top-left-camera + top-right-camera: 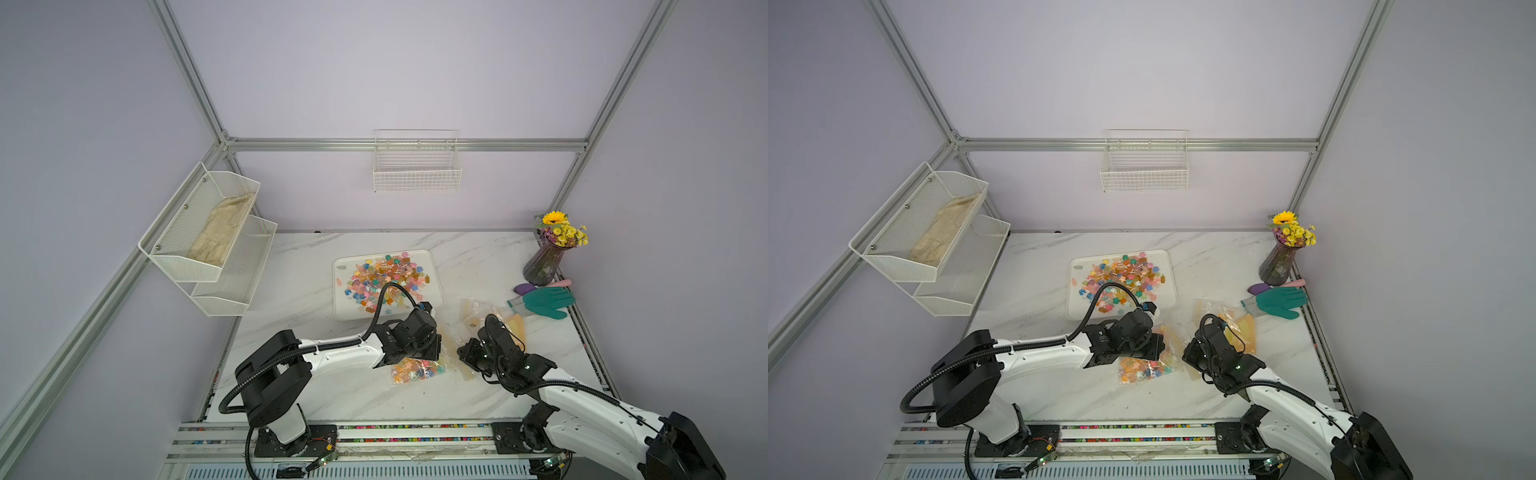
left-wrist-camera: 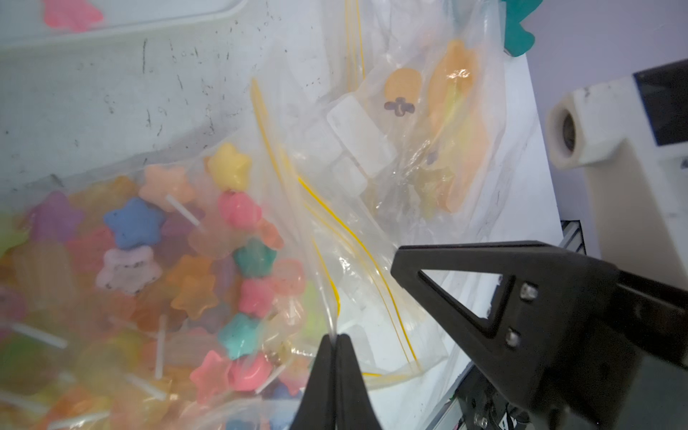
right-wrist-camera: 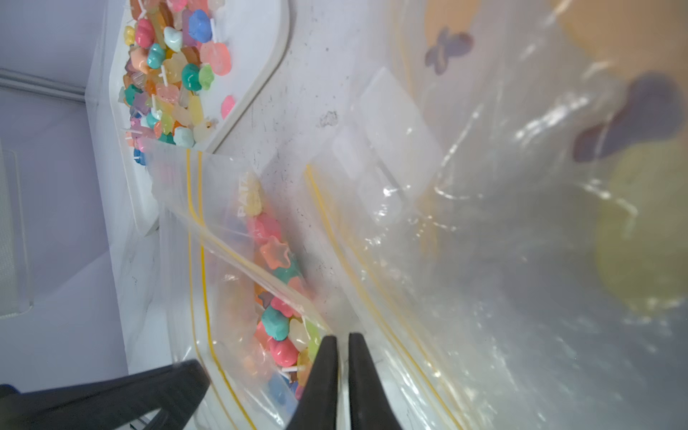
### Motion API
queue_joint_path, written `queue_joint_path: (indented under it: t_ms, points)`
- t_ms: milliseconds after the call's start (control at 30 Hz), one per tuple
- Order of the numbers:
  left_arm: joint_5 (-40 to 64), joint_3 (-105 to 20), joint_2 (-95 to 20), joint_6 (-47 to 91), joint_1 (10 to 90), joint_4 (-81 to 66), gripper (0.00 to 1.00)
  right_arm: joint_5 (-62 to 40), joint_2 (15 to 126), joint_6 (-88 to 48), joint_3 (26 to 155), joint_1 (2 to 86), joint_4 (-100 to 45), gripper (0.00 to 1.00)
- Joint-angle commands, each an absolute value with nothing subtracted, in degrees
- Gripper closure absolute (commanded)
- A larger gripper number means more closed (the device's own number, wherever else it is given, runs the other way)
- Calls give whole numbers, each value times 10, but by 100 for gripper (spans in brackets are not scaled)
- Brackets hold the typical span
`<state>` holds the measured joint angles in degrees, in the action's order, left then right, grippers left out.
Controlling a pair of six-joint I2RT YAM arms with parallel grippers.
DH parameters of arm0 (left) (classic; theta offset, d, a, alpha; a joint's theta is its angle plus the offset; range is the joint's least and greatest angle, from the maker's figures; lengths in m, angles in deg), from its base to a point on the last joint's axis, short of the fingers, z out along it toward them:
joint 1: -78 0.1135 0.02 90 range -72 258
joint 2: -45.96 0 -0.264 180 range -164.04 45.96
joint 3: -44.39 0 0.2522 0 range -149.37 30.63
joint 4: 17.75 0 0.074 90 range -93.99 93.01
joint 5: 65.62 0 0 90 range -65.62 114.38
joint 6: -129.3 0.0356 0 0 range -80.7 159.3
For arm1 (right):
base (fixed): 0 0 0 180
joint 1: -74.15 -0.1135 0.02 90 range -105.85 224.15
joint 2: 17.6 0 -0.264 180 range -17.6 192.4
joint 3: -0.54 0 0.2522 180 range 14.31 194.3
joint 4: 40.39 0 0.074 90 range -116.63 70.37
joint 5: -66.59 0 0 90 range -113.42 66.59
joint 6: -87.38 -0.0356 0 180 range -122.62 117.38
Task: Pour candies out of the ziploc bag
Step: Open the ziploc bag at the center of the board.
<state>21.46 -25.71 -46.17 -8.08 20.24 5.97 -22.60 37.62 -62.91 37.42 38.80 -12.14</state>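
A white tray [image 1: 430, 258] on the marble table [image 1: 299, 299] holds a heap of coloured candies [image 1: 386, 278], and more sit inside the clear ziploc bag [image 1: 417, 371] lying just in front of it. The left gripper [image 2: 334, 340] is pinched tight on that bag's film, with candies just beside its tips. The right gripper [image 3: 343, 346], jaws a sliver apart, sits at the bag's yellow-striped mouth beside a second printed bag [image 3: 502, 223]; whether it grips film cannot be told.

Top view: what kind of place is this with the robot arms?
Most likely a robot training booth, not a real kitchen: plain walls held in a metal frame, two robot arms mounted on a rail at a marble-look table, plus a flower vase as decoration.
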Motion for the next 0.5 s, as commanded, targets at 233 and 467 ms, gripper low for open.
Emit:
queue_joint_path:
  t_ms: [233,467]
  points:
    - [202,-247,-444,-61,206,55,100,-210,419,-523,421,391,-179,57]
    - [215,-240,-437,-66,206,59,100,-184,407,-500,419,391,-202,57]
